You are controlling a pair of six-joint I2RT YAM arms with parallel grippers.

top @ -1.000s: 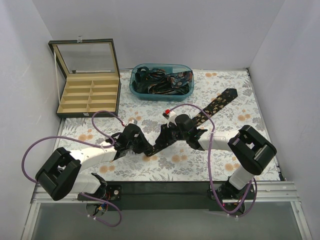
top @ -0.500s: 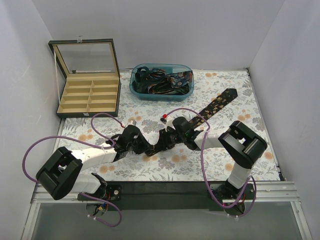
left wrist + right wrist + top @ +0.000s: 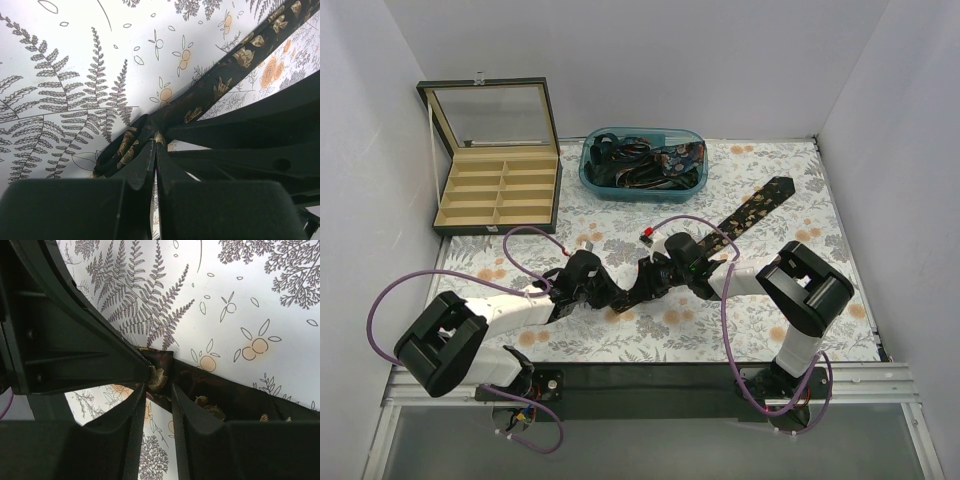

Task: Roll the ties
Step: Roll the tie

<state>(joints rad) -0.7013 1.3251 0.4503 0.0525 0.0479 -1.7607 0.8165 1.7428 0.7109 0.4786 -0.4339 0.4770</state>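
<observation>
You are working both arms near the middle of the table, a little toward its near edge, over the fern-and-flower tablecloth (image 3: 790, 262). The tie (image 3: 752, 212), dark with small gold figures, is lying flat in a straight diagonal: its wide end is pointing toward the far right corner, and its narrow end is sitting where your two arms are meeting.

Your left gripper (image 3: 155, 146) is reaching in from the left edge side with its fingers drawn almost together, pinching the tie's end at their tips; just beyond them the cloth is bunching into a small dark fold against the table. Your right gripper (image 3: 159, 385) is coming in from the right edge side with only a narrow gap between its fingers, and the same end of the tie is between the tips, not yet gripped. The two grippers are nearly touching, tip to tip.

At the far edge, near its middle, a blue bin (image 3: 588, 178) is holding more ties (image 3: 645, 165) in a tangle. In the far left corner a box (image 3: 497, 228) with tan compartments is standing with its glass lid (image 3: 490, 110) up. Purple cables (image 3: 380, 300) are looping off both arms.
</observation>
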